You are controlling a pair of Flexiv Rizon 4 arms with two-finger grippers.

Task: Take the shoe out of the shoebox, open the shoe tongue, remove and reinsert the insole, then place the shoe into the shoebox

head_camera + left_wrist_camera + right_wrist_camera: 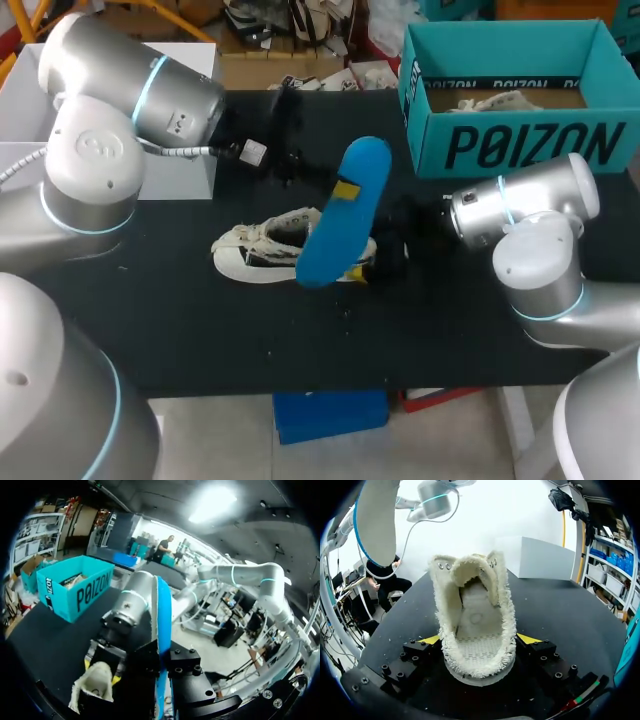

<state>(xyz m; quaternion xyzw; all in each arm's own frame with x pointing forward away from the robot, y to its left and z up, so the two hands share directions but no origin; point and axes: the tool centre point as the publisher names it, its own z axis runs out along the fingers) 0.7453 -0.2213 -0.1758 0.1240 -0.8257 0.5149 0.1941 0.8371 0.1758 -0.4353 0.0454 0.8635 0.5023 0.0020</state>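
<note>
From the head view, the shoe (285,245) rests on the black tabletop (200,320). The left end effector (346,189) is clamped on the blue insole (340,225) just above the shoe. The right end effector (385,258) is at the shoe's heel, and the shoebox (520,140) stands well beyond the shoe. In the left wrist view, the fingers pinch the insole edge-on, with the shoe below. In the right wrist view, the yellow tips press both sides of the shoe, gripping it; the insole hangs above the shoe.

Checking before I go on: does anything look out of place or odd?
Nothing stands out. The insole is out of the shoe, held tilted above it in the left jaws; the shoe sits on the table in the right jaws.
</note>
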